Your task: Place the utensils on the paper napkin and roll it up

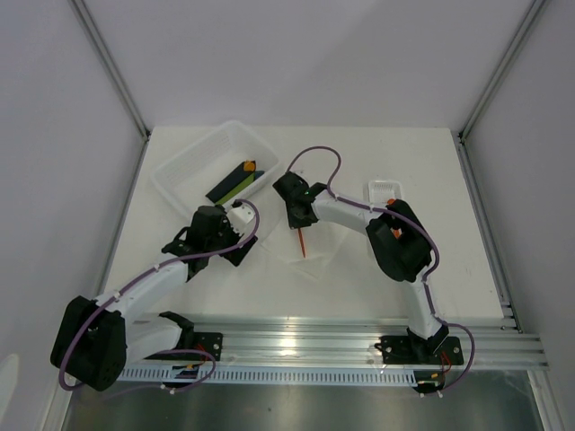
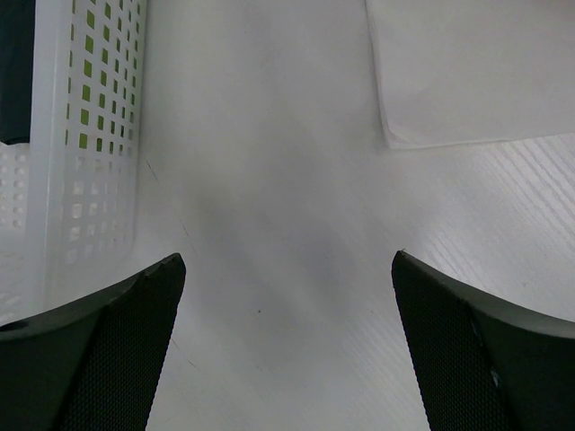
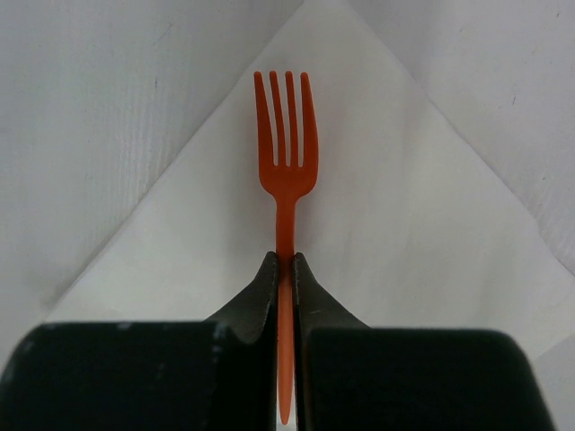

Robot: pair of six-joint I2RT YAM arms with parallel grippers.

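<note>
Two arms work one white table [image 1: 431, 269], seen from above. The right gripper [image 3: 284, 260] is clamped tight on the handle of a single orange fork [image 3: 286, 171], with the tines pointing away from the fingers. The one paper napkin [image 3: 404, 224] lies flat beneath the fork, a corner pointing forward. The left gripper [image 2: 287, 259] is spread wide and holds nothing. It sits over bare tabletop between one large white bin [image 1: 180, 175] and an edge of the napkin. The overhead view alone shows what look like two bars [image 1: 235, 180] in the bin, green and black, one with an orange tip. It also shows one small white tray [image 1: 382, 189] well to the right, behind the right arm. A fleck of orange [image 1: 391, 201] at the tray is too small to identify. In that view the napkin nearly vanishes against the table. The right wrist view gives its outline, the fork's four tines and the pinch on the handle. The left wrist view adds the bin's perforated wall and the napkin's corner.
</note>
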